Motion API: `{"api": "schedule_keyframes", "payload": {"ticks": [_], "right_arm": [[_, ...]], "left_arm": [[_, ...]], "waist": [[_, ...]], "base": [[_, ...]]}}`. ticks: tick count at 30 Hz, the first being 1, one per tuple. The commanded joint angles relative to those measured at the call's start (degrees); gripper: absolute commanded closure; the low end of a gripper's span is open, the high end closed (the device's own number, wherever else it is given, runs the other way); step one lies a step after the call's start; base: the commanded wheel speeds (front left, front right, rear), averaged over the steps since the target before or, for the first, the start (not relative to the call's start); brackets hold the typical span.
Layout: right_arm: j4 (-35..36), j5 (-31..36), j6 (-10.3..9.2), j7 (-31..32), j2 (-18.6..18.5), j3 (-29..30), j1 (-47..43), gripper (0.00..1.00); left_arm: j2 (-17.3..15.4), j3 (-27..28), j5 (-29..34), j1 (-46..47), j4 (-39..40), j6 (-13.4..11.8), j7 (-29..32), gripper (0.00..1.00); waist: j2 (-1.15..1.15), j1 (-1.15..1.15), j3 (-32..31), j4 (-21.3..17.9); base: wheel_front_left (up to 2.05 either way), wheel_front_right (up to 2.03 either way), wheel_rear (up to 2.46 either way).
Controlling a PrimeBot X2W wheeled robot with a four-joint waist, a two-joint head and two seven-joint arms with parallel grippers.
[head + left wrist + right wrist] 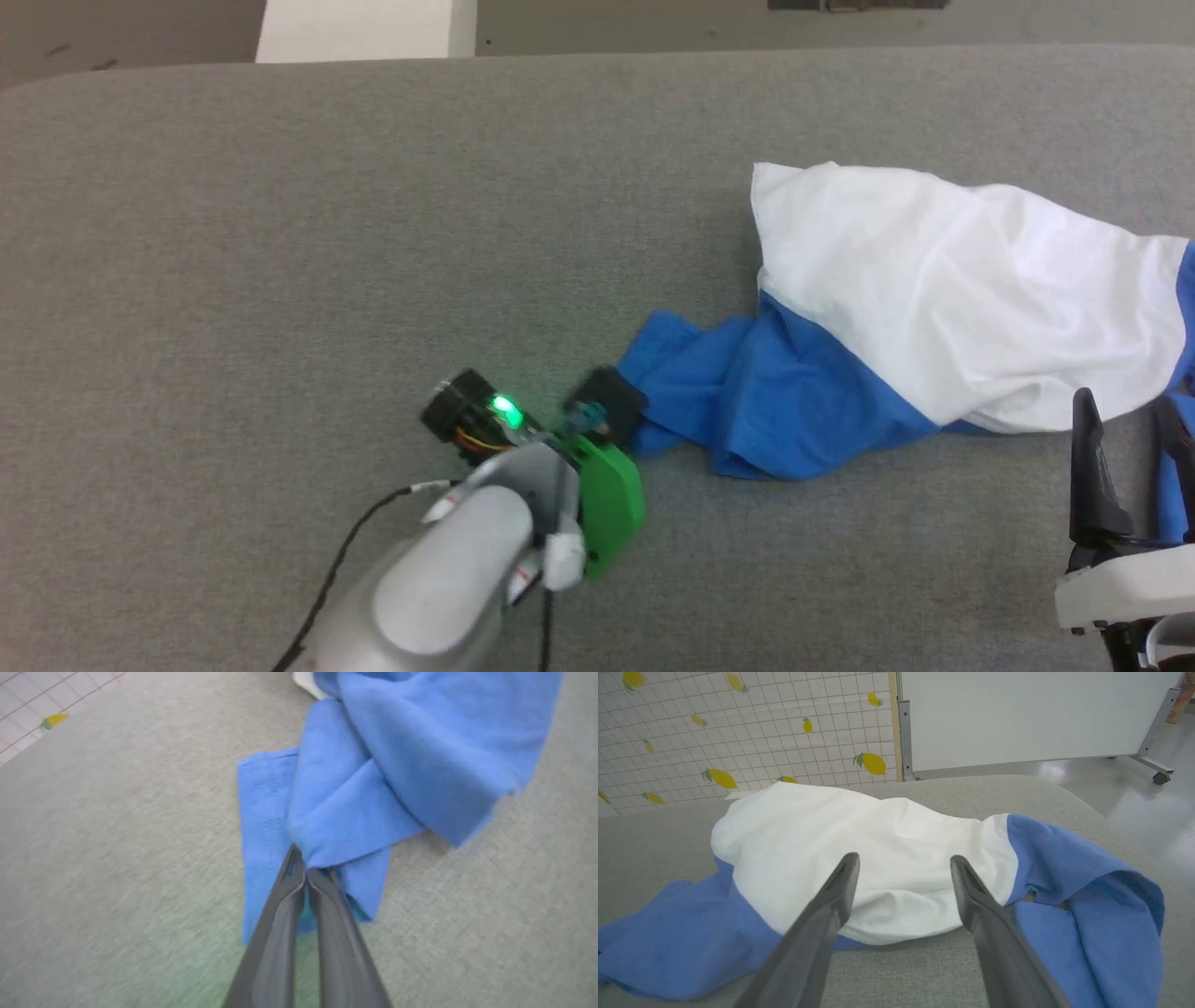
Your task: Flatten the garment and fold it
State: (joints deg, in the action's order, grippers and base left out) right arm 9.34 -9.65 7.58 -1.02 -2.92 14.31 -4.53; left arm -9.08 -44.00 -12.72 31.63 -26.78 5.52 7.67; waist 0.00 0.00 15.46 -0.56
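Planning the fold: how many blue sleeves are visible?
2. One sleeve lies bunched, a fold pinched in the left tool; the other sleeve lies crumpled beside the open right tool.

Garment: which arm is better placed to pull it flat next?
Probably left. The left gripper has its jaws shut on a blue sleeve of the garment; the right gripper is open, holding nothing.

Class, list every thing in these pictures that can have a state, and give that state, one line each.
garment: crumpled in a heap on the grey surface, neither flattened nor folded.
left end effector: shut, pinching the garment's blue sleeve.
right end effector: open, holding nothing.
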Motion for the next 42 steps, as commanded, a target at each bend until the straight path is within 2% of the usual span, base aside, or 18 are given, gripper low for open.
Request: {"api": "schedule_keyframes", "payload": {"ticks": [1, 5, 9, 16, 18, 20, 23, 24, 25, 26, 29, 33, 36, 39, 42], "right_arm": [[0.3, -0.3, -0.09, 0.1, 0.0, 0.1, 0.5, 0.0], [0.5, -0.5, -0.09, 0.6, 0.0, 0.2, 0.0, 0.0], [0.8, -0.8, -0.09, 1.1, 0.0, 0.2, -0.5, 0.0], [1.2, -1.0, -0.09, 2.0, 0.0, 0.8, -1.4, 0.0], [1.2, -1.0, -0.09, 2.3, 0.0, 1.1, -1.7, 0.0], [1.2, -0.9, -0.09, 2.6, 0.0, 1.4, -1.9, 0.0], [1.2, -0.8, -0.09, 3.0, 0.0, 1.4, -2.0, 0.0], [1.1, -0.8, -0.09, 3.2, 0.0, 1.3, -2.0, 0.0], [1.1, -0.8, -0.09, 3.3, 0.0, 1.2, -1.9, 0.0], [1.0, -0.8, -0.09, 3.4, 0.0, 1.0, -1.9, 0.0], [0.8, -0.9, -0.09, 3.8, 0.0, 0.5, -1.8, 0.0], [0.8, -1.0, -0.09, 4.0, 0.0, 0.1, -1.6, 0.0], [1.0, -1.1, -0.09, 4.1, 0.0, 0.0, -1.5, 0.0], [1.1, -1.3, -0.09, 4.0, 0.0, 0.1, -1.3, 0.0], [1.2, -1.3, -0.09, 3.9, 0.0, 0.0, -1.0, 0.0]], "left_arm": [[-0.4, 2.2, -1.8, -0.9, 1.2, -1.4, -1.6, 1.0], [-3.5, 9.1, -4.8, -3.1, 7.0, -6.4, -5.5, 1.0], [-8.6, 16.3, -7.5, -8.7, 14.7, -12.1, -6.8, 1.0], [-16.3, 29.7, -12.8, -28.4, 29.3, -23.8, -6.3, 1.0], [-16.7, 32.5, -13.8, -34.4, 31.6, -26.8, -6.7, 1.0], [-16.6, 33.2, -14.5, -39.3, 32.8, -28.4, -6.3, 1.0], [-15.1, 32.6, -16.0, -42.6, 32.6, -28.1, -6.7, 0.59], [-14.4, 32.2, -16.4, -42.6, 32.3, -27.8, -7.0, 0.53], [-13.7, 31.8, -16.6, -42.4, 32.1, -27.4, -7.6, 0.14], [-12.7, 31.3, -17.1, -41.8, 31.8, -26.9, -8.3, 0.0], [-11.0, 30.8, -18.2, -39.3, 32.3, -25.0, -10.5, 0.0], [-12.1, 30.3, -16.7, -34.7, 37.3, -23.8, -10.9, 0.0], [-13.7, 29.1, -14.1, -30.1, 42.5, -23.6, -8.9, 0.0], [-14.7, 26.4, -12.0, -23.8, 44.3, -21.7, -5.8, 0.0], [-14.6, 22.1, -9.5, -17.4, 42.8, -19.4, -2.3, 0.0]], "waist": [[0.0, 0.0, -1.2, 1.3], [0.0, 0.0, -2.6, 2.9], [0.0, 0.0, -3.4, 3.8], [0.0, 0.0, -3.7, 4.4], [0.0, 0.0, -3.7, 4.5], [0.0, 0.0, -3.8, 4.7], [0.0, 0.0, -3.9, 5.1], [0.0, 0.0, -3.9, 5.3], [0.0, 0.0, -4.0, 5.5], [0.0, 0.0, -4.3, 5.7], [0.0, 0.0, -4.8, 6.0], [0.0, 0.0, -5.1, 5.9], [0.0, 0.0, -4.6, 5.2], [0.0, 0.0, -3.4, 4.2], [0.0, 0.0, -2.0, 3.1]], "base": [[0.0, 0.0, 0.0], [0.0, 0.0, 0.0], [0.0, 0.0, 0.0], [0.0, 0.0, 0.0], [0.0, 0.0, 0.0], [0.0, 0.0, 0.0], [0.0, 0.0, 0.0], [0.0, 0.0, 0.0], [0.0, 0.0, 0.0], [0.0, 0.0, 0.0], [0.0, 0.0, 0.0], [0.0, 0.0, 0.0], [0.0, 0.0, 0.0], [0.0, 0.0, 0.0], [0.0, 0.0, 0.0]]}}
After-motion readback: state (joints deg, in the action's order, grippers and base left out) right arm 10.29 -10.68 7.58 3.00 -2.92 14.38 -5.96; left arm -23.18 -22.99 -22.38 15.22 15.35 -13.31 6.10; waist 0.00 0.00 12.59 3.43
